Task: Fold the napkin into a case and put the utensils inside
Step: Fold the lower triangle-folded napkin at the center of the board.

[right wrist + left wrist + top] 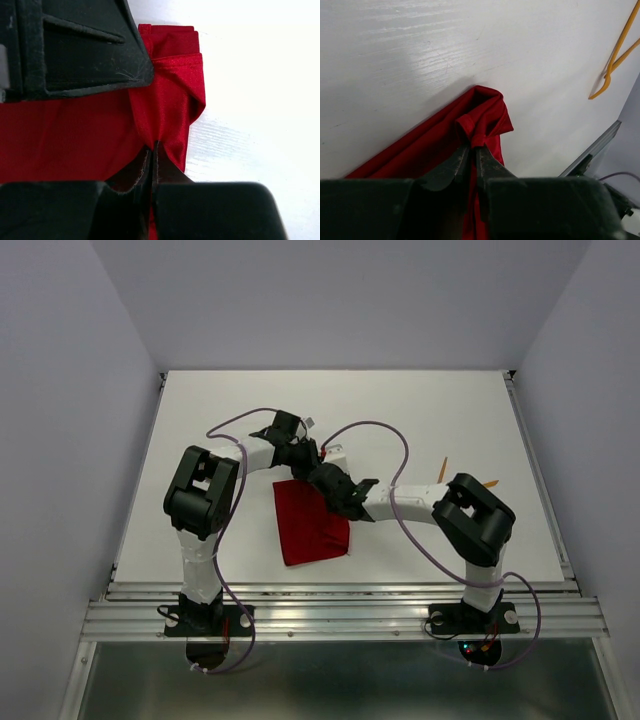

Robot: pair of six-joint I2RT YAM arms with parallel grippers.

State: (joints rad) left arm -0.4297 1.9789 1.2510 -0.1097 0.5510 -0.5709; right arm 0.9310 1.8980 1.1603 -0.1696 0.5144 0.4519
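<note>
Red napkin (308, 530) pinched in left claw (471, 148), right claw (152, 148)

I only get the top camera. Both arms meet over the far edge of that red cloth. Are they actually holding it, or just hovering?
Observer: Holding it. The right wrist view shows the right gripper shut on a raised pleat of the napkin.
Operator: And the other arm?
Observer: Its own wrist view shows the left gripper pinching a small bunched fold at the napkin's corner, jaws nearly together.
Operator: Is the cloth a single layer there?
Observer: No. In the right wrist view, folded layers overlap at that far edge.
</note>
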